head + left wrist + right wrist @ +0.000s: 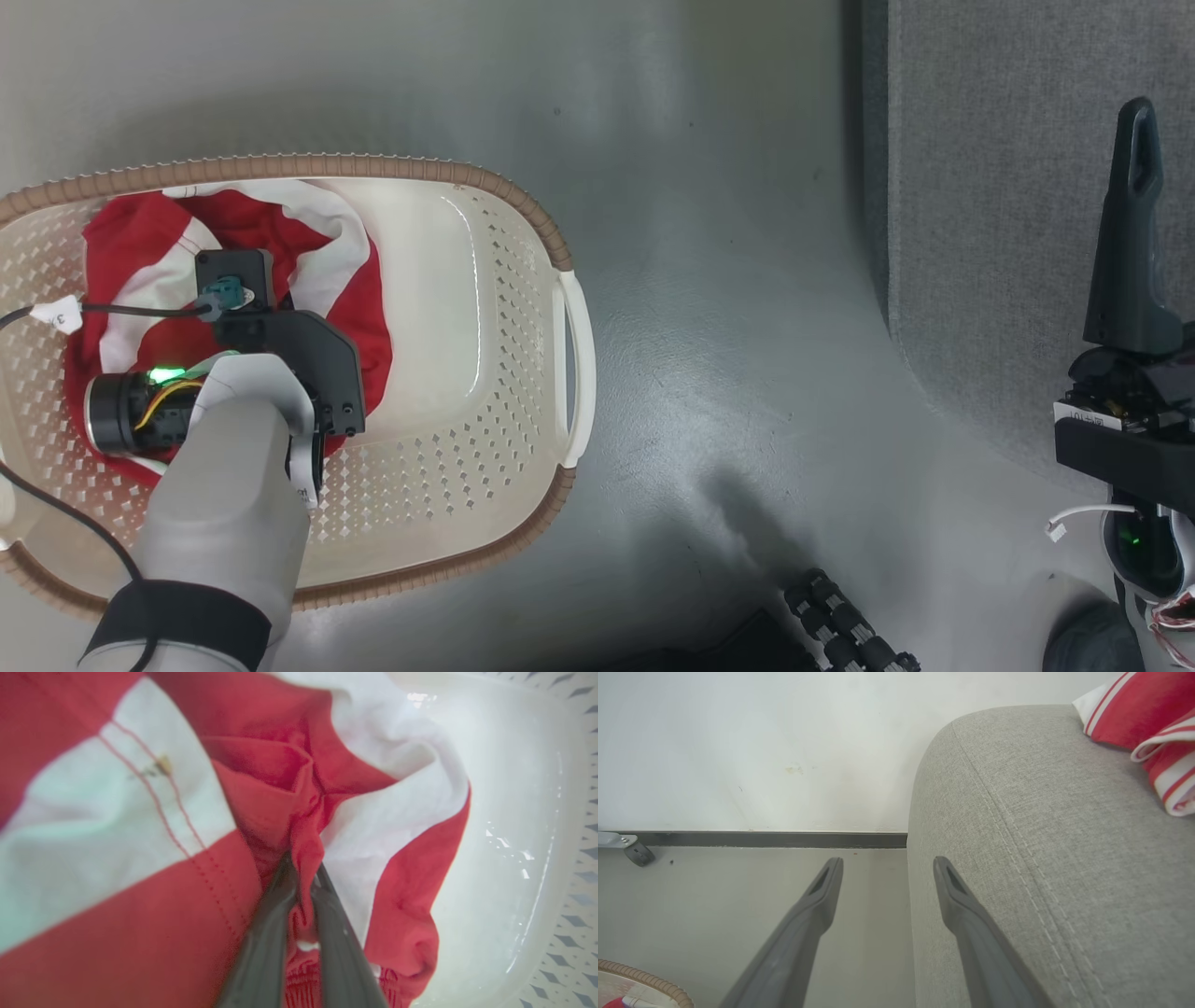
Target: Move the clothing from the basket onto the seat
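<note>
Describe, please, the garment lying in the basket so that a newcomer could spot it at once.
Find the cream perforated basket on the floor, left of the grey seat. At its left end lies a red garment with broad white bands, one fold pinched by the left gripper. The other red clothing lies on the seat.
</note>
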You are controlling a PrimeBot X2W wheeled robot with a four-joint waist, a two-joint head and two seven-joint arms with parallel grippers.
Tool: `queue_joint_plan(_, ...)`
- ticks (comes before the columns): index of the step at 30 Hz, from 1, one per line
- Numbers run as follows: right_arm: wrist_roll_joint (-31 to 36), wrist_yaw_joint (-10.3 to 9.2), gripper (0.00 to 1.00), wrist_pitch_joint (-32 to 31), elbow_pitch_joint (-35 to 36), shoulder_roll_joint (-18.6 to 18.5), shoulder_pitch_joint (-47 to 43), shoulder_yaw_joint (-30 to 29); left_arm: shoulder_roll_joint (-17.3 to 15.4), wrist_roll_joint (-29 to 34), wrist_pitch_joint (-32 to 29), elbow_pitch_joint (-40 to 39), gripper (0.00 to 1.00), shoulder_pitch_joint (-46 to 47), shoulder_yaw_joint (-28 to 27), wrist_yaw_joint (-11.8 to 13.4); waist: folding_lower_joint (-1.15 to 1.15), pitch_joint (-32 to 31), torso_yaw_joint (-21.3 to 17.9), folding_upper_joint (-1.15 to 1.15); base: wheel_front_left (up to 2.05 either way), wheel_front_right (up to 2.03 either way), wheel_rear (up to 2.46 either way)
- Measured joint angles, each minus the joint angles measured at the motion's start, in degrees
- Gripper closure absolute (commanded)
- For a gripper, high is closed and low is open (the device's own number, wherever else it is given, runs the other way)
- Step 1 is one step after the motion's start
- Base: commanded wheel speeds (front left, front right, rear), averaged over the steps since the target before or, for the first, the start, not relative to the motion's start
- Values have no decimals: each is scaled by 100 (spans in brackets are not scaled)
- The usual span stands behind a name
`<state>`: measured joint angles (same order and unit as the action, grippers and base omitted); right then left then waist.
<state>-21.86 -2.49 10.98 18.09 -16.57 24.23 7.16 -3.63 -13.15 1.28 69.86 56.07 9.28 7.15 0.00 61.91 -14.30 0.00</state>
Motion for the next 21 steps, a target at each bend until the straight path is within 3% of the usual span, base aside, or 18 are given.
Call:
queue_joint_plan(9,1,48,0,49,-68,0,198,7,91,-77,99,12,100,176,-148,-1,0,15,43,0,0,0,0)
queue_joint_plan(21,14,151,0,131,-606,0,354,79,147,-84,770,12,100,64,8,-10,0,-403,156,0,0,0,0)
